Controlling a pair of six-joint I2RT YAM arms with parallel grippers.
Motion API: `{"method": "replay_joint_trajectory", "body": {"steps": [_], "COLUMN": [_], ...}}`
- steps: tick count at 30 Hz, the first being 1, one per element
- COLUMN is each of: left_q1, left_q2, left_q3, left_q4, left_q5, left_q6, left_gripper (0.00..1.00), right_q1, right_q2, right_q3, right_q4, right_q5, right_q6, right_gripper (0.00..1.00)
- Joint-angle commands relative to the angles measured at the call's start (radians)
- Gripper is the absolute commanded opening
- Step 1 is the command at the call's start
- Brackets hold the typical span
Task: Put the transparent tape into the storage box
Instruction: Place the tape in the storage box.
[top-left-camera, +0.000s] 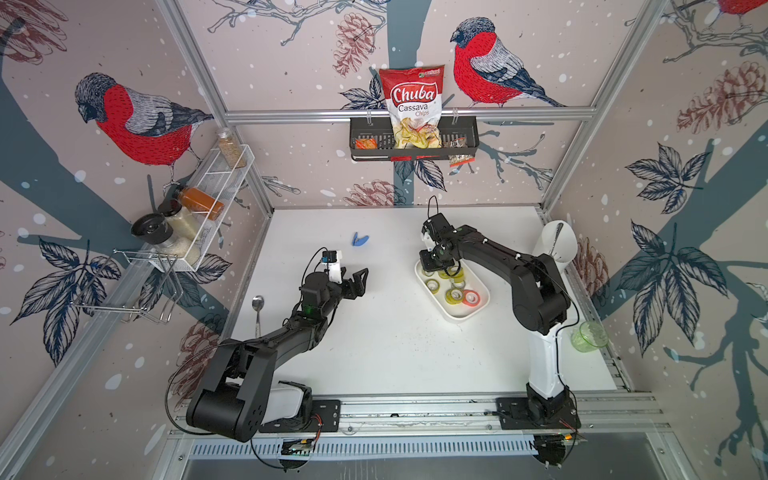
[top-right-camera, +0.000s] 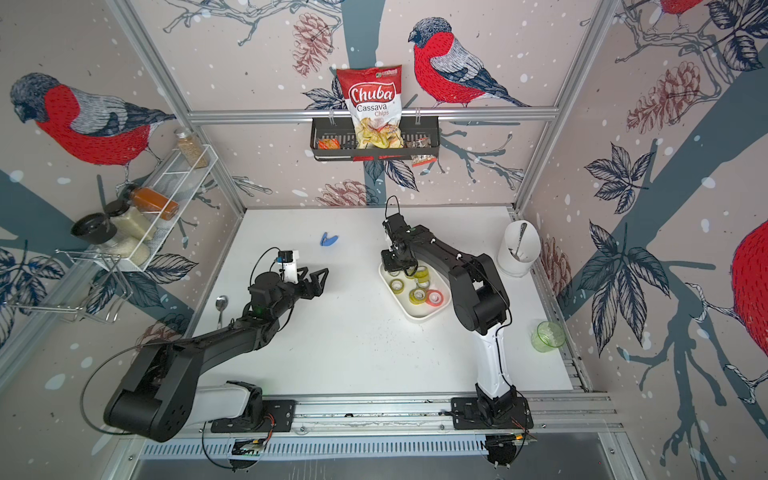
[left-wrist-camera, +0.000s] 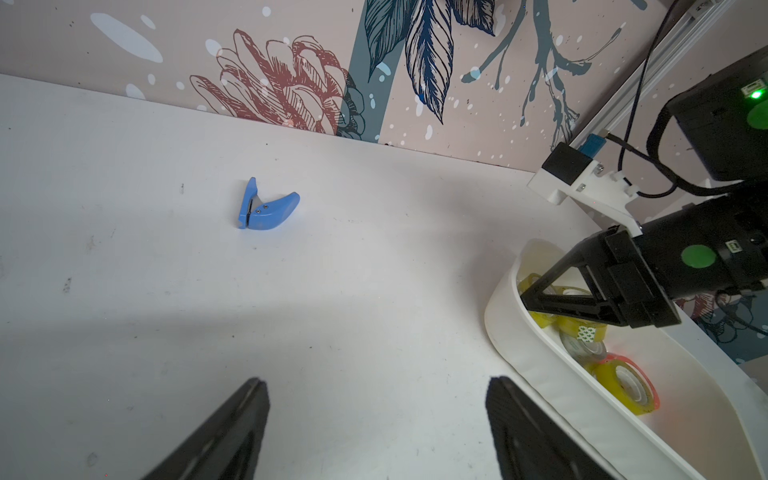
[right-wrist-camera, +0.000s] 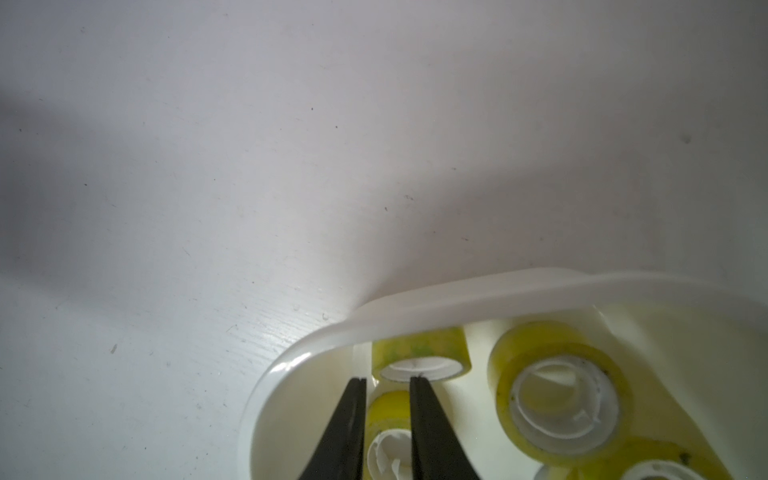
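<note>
The transparent tape (right-wrist-camera: 388, 409) lies in the storage box (right-wrist-camera: 457, 299) between the narrow fingers of the right gripper (right-wrist-camera: 387, 379), grip unclear, while the left gripper (left-wrist-camera: 378, 380) keeps its fingers wide over the bench (left-wrist-camera: 124, 249); if the roll sticks, lifting could drag it out.

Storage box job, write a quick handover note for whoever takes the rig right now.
Left tool: open, empty, above the table.
Right tool: low in the box, narrowly apart over a roll; grip unclear.
Tape: several rolls in the box; none seen outside it.
Done: tape looks boxed.
To do: probably confirm release, then lift the right tool out.
</note>
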Motion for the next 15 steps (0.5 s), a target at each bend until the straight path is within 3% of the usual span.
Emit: {"method": "replay_joint_trajectory", "body": {"steps": [1, 10, 15], "left_q1": [0.004, 0.003, 0.004], "left_q2": [-0.011, -0.021, -0.045], "left_q3": [-0.003, -0.008, -0.015], "left_q4": [0.037, 0.036, 0.042], "left_q5": [0.003, 0.001, -0.012], "left_q6": [0.009, 0.007, 0.02], "left_gripper": [0.86, 0.86, 0.87], "right_q1": [0.0, 0.001, -0.013], "right_q2": [-0.019, -0.083, -0.2], "right_q3": [-0.015, -0.057, -0.133], "right_q4": [0.005, 0.022, 0.087], "right_q5": [0.016, 0.025, 0.049], "right_q6": [0.0, 0.012, 0.045], "right_gripper": [0.26, 0.25, 0.25]}}
